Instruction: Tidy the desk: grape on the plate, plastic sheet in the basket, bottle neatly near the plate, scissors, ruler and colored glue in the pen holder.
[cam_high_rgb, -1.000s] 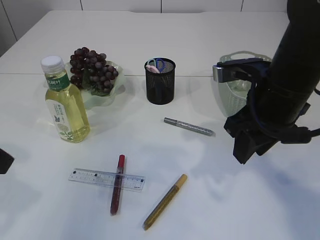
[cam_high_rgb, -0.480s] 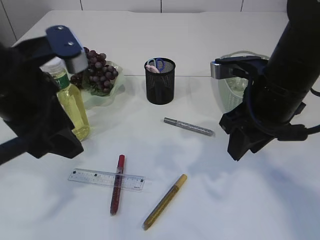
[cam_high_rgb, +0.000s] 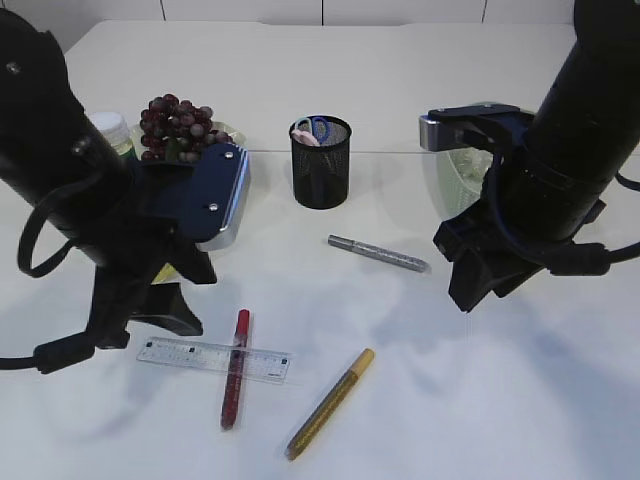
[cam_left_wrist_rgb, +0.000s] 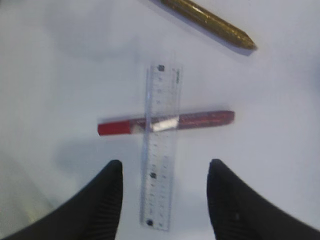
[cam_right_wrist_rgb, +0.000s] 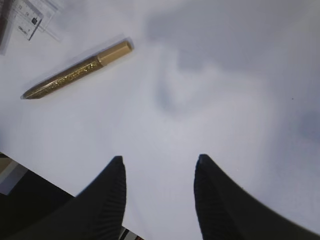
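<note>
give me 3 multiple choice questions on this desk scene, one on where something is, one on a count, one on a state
1. Where does the red glue pen lie?
A. under the ruler
B. inside the pen holder
C. on the plate

2. How many glue pens lie loose on the table?
A. one
B. three
C. five

3. How is the left gripper now?
A. shut on the ruler
B. open above the ruler, holding nothing
C. shut on the bottle

Answers:
1. A, the left wrist view shows the pen crossing under the clear ruler.
2. B, red, gold and silver pens are on the table.
3. B, its fingers stand apart on either side of the ruler's end.
</note>
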